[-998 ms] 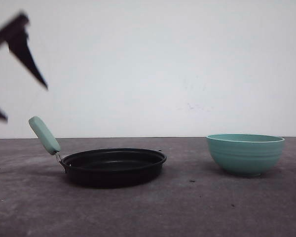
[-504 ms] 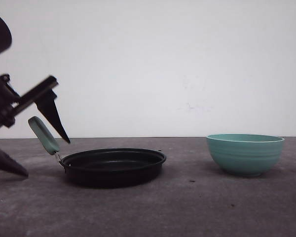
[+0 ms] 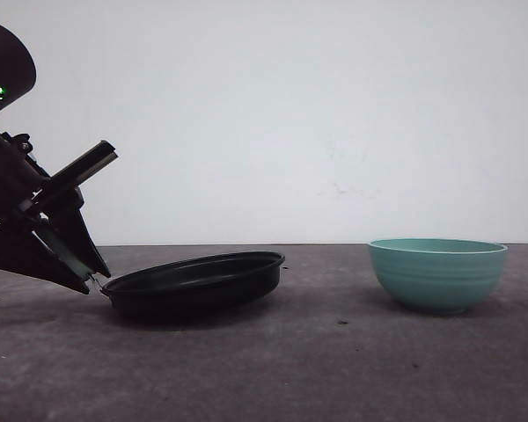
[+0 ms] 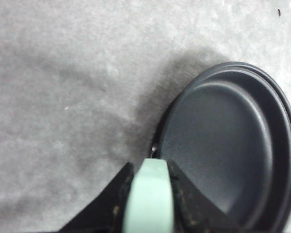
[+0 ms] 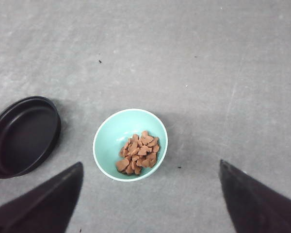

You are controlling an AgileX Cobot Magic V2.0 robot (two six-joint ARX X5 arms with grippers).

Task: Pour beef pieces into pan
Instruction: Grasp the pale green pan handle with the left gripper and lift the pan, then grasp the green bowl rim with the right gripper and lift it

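Observation:
The black pan lies on the table at the left, tilted so its right rim is raised. My left gripper is shut on the pan's mint-green handle, which sits tight between the two black fingers; the pan's empty inside lies just beyond. The beef pieces are heaped in a teal bowl, which stands at the right in the front view. My right gripper hangs open high above the bowl, holding nothing. The pan lies beside the bowl.
Grey table surface stretches between pan and bowl and in front of both. A plain white wall closes off the back.
My left gripper came down from the upper left and shut on the pan's handle. The handle has been pressed lower and the pan's right rim has tipped up.

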